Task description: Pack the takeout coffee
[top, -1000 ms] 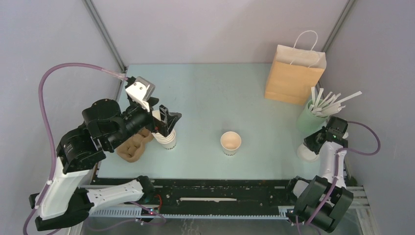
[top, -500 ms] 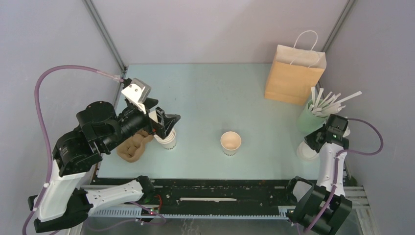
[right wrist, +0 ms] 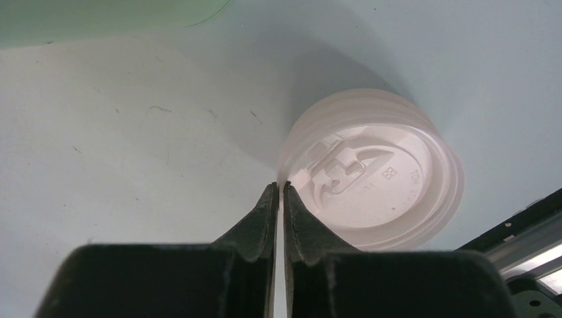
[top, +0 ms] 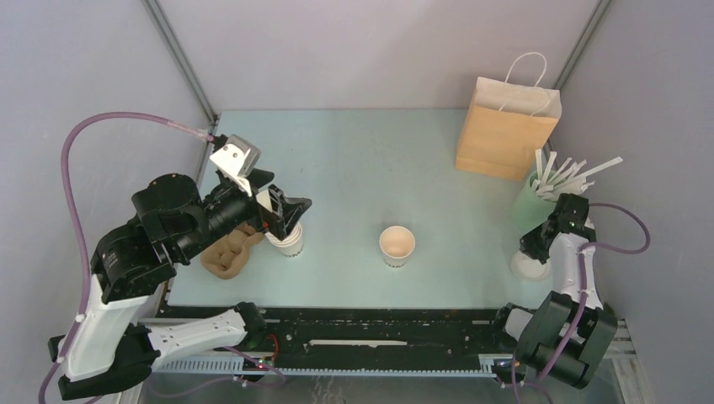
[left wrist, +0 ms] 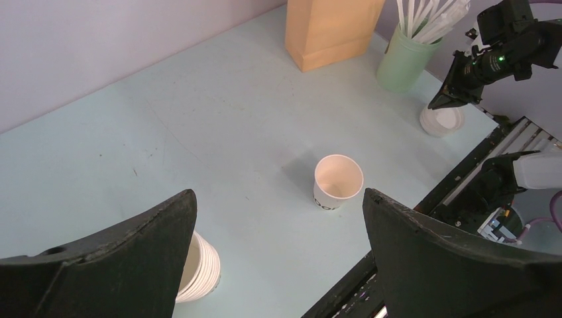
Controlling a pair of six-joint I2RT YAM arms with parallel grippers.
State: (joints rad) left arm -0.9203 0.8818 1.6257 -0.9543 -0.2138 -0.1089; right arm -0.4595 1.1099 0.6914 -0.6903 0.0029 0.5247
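The right gripper (right wrist: 279, 187) has its 2 fingers (right wrist: 257, 222) pressed almost together, only a sliver between them. The tips sit at the rim of the lids (right wrist: 378, 179), a short white stack at the near right corner of the table (top: 354, 151). I cannot tell whether that rim is pinched. Just behind the lids stands a green holder (top: 530, 210) full of white sticks (top: 560, 177), and farther back a brown paper bag (top: 505, 126) stands upright. The left gripper (left wrist: 278, 199) is spread wide, hanging over the cup stack (left wrist: 199, 268) on the left side, which stands beside a brown tray (top: 229, 252). The cup (top: 396, 245), 1 alone, stands upright and open-topped near the middle of the table, well apart from both grippers.
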